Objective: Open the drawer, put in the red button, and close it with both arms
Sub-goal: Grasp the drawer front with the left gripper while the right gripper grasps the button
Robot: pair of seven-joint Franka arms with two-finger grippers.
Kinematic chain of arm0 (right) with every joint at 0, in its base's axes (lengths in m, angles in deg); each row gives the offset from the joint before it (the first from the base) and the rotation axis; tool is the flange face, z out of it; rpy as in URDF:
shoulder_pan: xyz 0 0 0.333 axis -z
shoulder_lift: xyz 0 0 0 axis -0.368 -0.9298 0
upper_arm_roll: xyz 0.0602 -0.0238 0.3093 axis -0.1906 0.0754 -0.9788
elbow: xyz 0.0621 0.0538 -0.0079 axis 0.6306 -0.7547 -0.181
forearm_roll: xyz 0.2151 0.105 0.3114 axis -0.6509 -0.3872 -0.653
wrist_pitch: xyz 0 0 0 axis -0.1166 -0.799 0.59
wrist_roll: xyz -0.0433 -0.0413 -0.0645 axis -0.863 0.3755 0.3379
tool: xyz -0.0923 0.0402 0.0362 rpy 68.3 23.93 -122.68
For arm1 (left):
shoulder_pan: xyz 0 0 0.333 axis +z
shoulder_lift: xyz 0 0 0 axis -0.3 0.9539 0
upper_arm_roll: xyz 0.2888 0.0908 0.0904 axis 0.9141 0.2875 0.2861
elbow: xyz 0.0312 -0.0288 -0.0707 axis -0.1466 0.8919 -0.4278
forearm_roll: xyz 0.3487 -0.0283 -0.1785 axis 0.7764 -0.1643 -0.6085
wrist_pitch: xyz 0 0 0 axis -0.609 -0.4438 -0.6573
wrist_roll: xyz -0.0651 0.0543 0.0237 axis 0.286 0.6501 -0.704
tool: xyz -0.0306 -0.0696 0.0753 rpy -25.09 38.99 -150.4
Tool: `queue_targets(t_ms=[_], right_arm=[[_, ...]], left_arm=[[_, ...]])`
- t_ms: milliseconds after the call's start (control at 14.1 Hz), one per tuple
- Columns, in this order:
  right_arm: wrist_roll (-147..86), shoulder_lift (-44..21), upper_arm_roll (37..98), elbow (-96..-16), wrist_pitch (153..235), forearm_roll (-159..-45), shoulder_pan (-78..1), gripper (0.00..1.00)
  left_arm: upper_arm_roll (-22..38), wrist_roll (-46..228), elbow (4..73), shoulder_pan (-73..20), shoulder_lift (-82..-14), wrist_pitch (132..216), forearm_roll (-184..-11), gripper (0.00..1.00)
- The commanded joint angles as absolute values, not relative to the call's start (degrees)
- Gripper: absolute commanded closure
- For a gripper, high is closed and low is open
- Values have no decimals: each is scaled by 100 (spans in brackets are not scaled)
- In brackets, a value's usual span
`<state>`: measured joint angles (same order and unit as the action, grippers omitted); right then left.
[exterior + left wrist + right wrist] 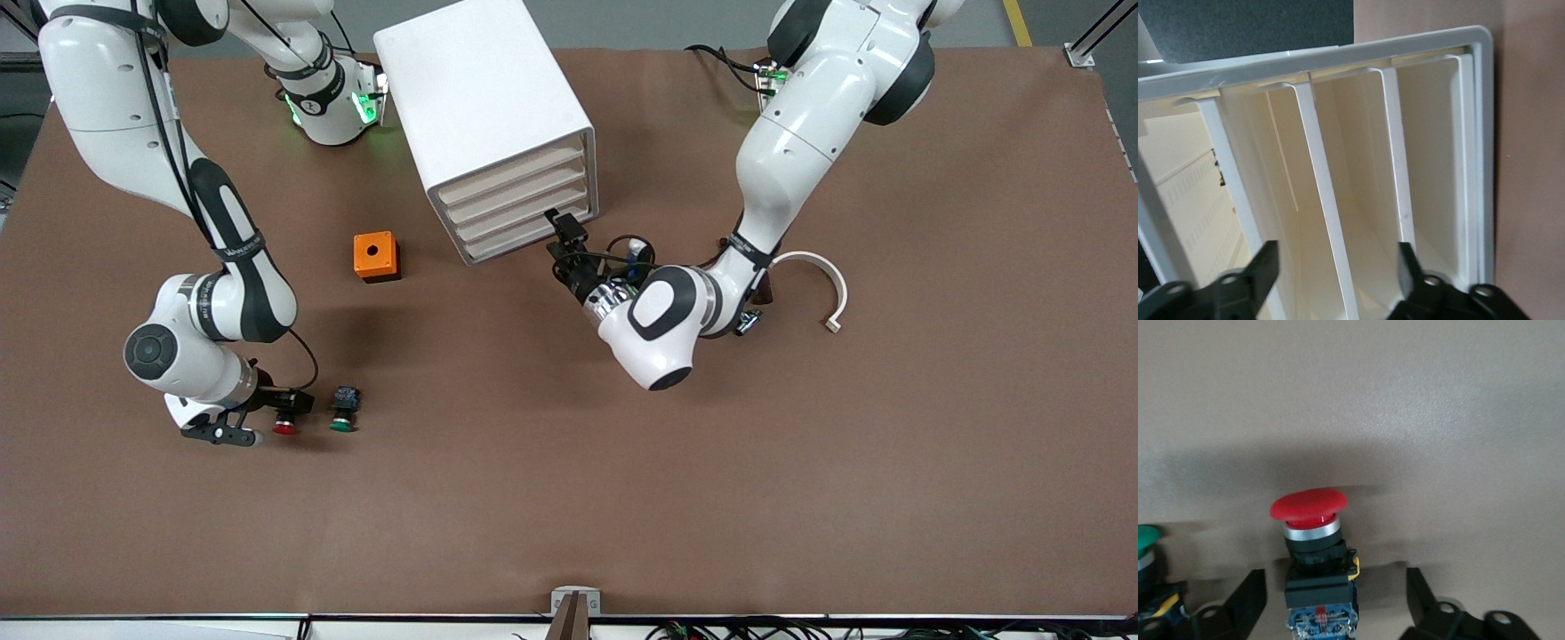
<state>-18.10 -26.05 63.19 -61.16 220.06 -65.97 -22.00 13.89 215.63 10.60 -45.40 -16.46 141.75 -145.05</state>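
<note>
We are seeing the right gripper [1335,593] at lower left of the front frame, fingers spread around the red button [284,426] without clamping it, left gripper [1338,267] gaping empty before the drawer cabinet [498,133] mid-top.

Your two arms [800,151] are glossy white shells broken by black joint bands; each forearm carries a black ring with small white lettering (too fine to read); thin black cables run along the right arm [178,178] and loop at its wrist; green lights glow at both bases; the left gripper [1338,270] and right gripper [1336,590] are matte black, with flat tapered fingers [1248,593] and silver screws set in their knuckles.
</note>
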Motion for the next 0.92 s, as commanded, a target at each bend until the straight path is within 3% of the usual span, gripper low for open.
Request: queue_targets(t_ms=[0,142,213,640,854], right_arm=[[-1730,-2658,6269,-6014,21943,-6543,-2177,56],[-1730,-2640,6269,-6014,21917,-6543,-2194,92],[-1722,-2623,6269,-6006,21908,-6543,-2194,97],[-1047,-1851,6216,-5865,20618,-6631,-2316,100],[-327,-1280,6207,-5882,19871,-6806,-2667,100]], left_arm=[[1395,21671,999,-4690,-1537,14100,-14638,33],[1395,21671,999,-4760,-1475,14100,-14638,36],[1386,21671,999,-4847,-1475,14100,-14638,37],[1228,21627,1069,-5050,-1422,14100,-14708,38],[1237,21618,1069,-5191,-1361,14100,-14699,45]])
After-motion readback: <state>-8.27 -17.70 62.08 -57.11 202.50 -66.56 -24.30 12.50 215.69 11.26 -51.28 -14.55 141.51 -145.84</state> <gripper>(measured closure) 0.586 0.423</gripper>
